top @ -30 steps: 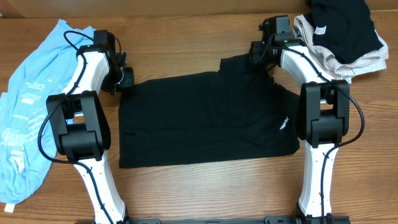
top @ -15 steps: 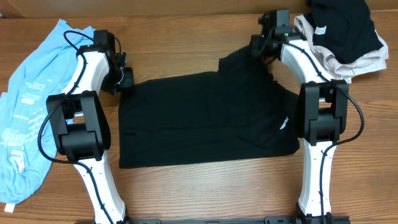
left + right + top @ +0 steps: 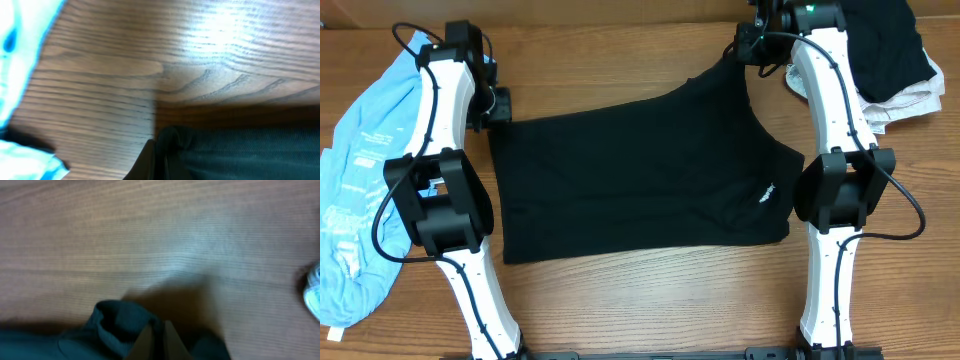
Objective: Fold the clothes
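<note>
Closest to us, the near edge of the black shirt (image 3: 630, 190) lies flat on the table (image 3: 640, 300), and its little white logo (image 3: 767, 192) is by our right arm. We think the shirt is soft, light and floppy. It should bend anywhere and slide easily on the wood, so the corners look like the best places to grab. Farther off, our left gripper (image 3: 498, 105) is pinched tight on the far left corner. Our right gripper (image 3: 745, 50) is pinched tight on the far right corner, with cloth bunched between its jaws. A blue shirt (image 3: 360, 170) lies to the left, and a pile of clothes (image 3: 890, 50) sits far right.
</note>
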